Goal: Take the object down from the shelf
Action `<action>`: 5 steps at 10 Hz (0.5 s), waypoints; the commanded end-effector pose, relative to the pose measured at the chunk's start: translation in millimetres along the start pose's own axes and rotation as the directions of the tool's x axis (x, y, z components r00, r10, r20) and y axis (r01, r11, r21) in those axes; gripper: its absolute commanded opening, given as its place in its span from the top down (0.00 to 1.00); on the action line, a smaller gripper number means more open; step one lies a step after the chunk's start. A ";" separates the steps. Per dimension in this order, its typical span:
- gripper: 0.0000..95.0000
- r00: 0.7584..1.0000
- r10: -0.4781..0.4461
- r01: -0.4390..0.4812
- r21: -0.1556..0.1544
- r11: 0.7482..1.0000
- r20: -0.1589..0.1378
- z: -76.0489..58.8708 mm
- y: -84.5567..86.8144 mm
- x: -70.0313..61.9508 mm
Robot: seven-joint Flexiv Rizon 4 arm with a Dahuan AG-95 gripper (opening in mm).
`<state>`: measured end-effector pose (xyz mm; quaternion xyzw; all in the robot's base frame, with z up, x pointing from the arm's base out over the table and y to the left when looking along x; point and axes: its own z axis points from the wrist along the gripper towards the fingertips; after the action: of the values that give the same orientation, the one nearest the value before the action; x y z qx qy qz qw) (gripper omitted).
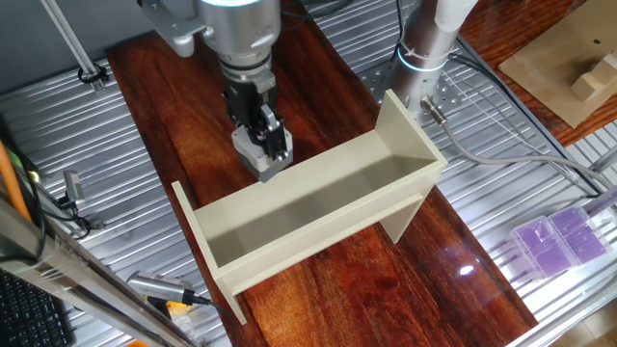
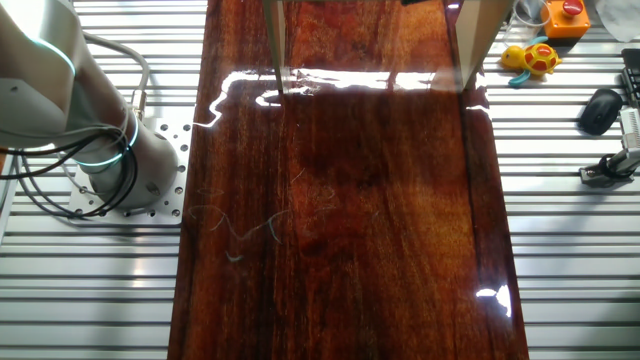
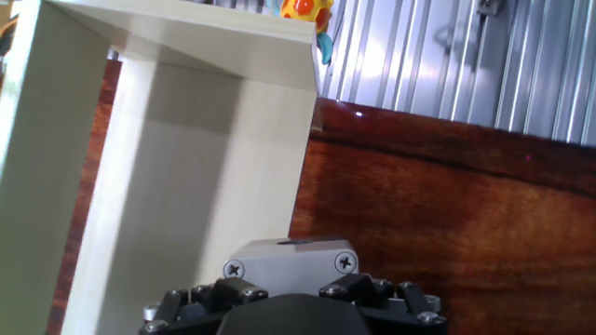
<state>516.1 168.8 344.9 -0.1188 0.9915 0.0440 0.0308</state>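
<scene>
My gripper (image 1: 260, 133) is open and empty. It is just outside the far long wall of the beige trough-shaped shelf (image 1: 318, 198), over the dark wooden tabletop. It is well above the table. In the hand view the gripper's grey plate with two screws (image 3: 289, 265) sits above the black fingers (image 3: 177, 302), next to the shelf's end panel (image 3: 186, 149). The red button shows in the other fixed view. The trough is empty. The other fixed view shows only the shelf's end panels (image 2: 275, 45) at the top edge.
The robot base (image 1: 424, 43) stands behind the shelf's right end and also shows in the other fixed view (image 2: 110, 150). Purple plastic cases (image 1: 559, 236) lie at the right. Tan wooden blocks (image 1: 593, 77) sit at the far right. A yellow toy (image 2: 530, 57) and a mouse (image 2: 600, 105) lie on the slatted metal.
</scene>
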 end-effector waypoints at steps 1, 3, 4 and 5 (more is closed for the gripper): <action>1.00 0.999 0.043 -0.042 0.017 0.999 -0.022 -0.3 0.0 -0.8; 1.00 0.996 0.088 -0.087 0.040 0.995 -0.016 -0.3 0.0 -0.8; 1.00 0.994 0.105 -0.104 0.038 0.994 -0.017 -0.3 0.0 -0.8; 1.00 0.996 0.083 -0.083 0.032 0.996 -0.017 1.7 -6.8 -0.3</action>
<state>519.3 165.9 343.7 -0.0725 0.9969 0.0252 0.0182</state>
